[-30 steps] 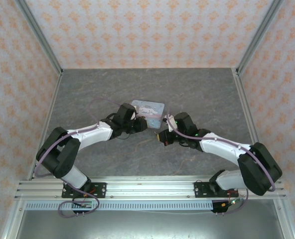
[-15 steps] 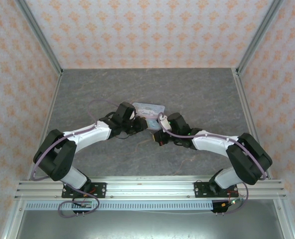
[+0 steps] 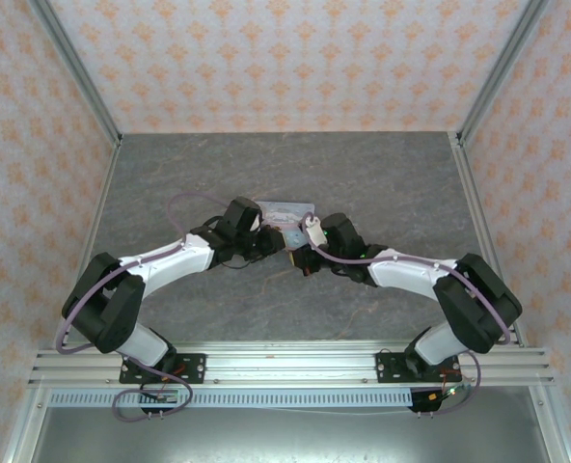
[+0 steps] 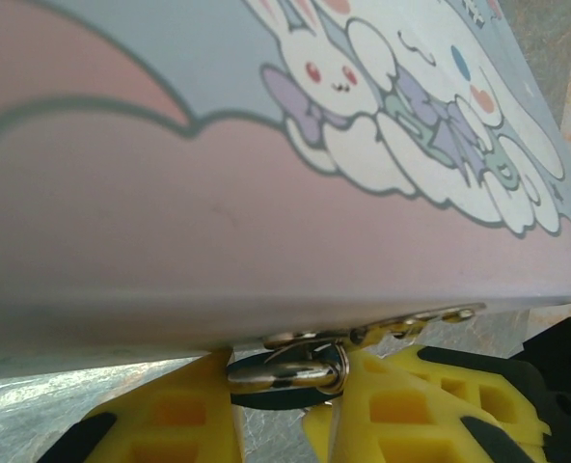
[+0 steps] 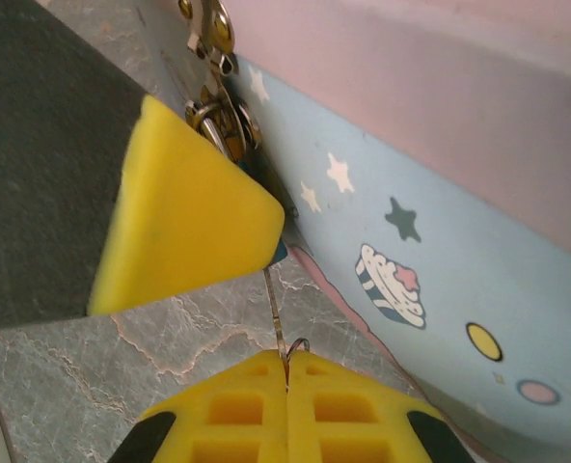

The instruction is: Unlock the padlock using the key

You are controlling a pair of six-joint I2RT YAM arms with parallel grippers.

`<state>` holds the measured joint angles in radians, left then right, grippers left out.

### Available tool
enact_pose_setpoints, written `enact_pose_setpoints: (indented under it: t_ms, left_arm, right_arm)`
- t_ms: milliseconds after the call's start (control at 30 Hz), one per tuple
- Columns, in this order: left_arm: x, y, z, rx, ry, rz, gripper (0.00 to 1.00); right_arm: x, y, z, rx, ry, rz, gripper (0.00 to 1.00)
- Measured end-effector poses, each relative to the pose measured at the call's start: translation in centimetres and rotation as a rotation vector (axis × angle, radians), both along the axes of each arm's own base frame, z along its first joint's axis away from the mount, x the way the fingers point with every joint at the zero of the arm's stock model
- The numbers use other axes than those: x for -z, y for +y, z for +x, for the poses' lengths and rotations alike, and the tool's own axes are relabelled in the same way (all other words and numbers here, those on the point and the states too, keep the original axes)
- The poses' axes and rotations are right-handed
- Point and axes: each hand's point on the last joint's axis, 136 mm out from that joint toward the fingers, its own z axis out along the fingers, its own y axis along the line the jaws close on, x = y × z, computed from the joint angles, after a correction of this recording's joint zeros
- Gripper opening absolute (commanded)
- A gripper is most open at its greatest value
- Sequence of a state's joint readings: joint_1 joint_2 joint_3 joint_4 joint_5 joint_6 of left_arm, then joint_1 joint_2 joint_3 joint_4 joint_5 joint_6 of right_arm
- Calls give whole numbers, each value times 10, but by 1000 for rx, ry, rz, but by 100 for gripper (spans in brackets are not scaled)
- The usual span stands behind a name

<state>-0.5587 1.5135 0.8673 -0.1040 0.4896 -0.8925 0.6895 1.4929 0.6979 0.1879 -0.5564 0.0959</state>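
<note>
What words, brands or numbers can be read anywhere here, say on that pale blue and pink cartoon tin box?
None can be read.
The pale blue and pink cartoon-printed tin box carries drawings, not words: white rabbits, stars and a cupcake.
Dark marks at its top edge in the left wrist view may be lettering: cut off and too blurred to read.

Bright, even light from overhead; faint soft shadows on the table [image 3: 382, 174]. Crisp from above; up close, slightly soft across the tin [image 4: 170, 241], small glints off the padlock shackle [image 4: 285, 371].
</note>
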Motion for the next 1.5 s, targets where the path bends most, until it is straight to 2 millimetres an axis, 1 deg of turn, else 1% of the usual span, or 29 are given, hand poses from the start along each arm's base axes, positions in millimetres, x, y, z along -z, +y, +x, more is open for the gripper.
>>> enact_pose_setpoints:
  t_ms: [233, 800, 1100, 1500]
  left_arm:
    - [0, -1, -1, 2, 1, 2, 18]
    - [0, -1, -1, -21, 21, -11, 17]
    - [-8, -4, 3, -28, 18, -25, 18]
    - [-14, -6, 5, -19, 9, -34, 17]
  right_arm:
    - [3, 2, 0, -7, 10, -1, 0]
    - [2, 3, 1, 4, 5, 25, 0]
    - [-1, 4, 4, 7, -20, 43, 0]
    - [-8, -5, 11, -13, 10, 105, 0]
